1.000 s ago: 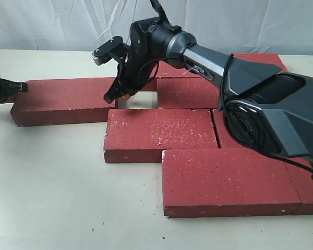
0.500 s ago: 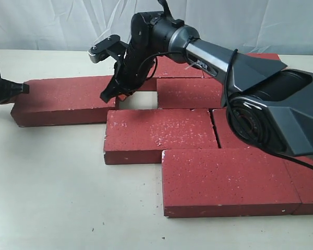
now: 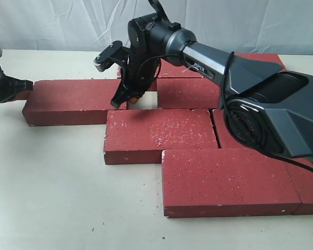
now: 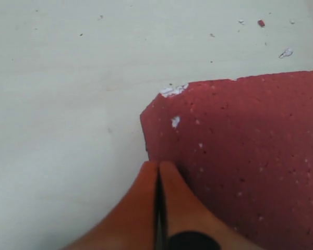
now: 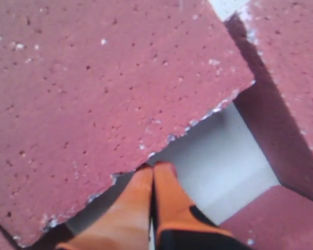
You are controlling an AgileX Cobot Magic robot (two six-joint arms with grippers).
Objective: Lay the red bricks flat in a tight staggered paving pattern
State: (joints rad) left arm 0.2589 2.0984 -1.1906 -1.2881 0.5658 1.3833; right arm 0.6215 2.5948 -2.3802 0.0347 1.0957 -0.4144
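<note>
Pale tabletop | left gripper pressed together, touching red brick corner | right gripper pressed together at its edge

The red bricks are dark red and grainy, flecked with white specks, with pale chipped edges. The table is pale cream with a few tiny dark flecks. The left gripper and the right gripper are orange at the tip, black farther back. The right arm is dark grey and black. The far backdrop is white.
</note>
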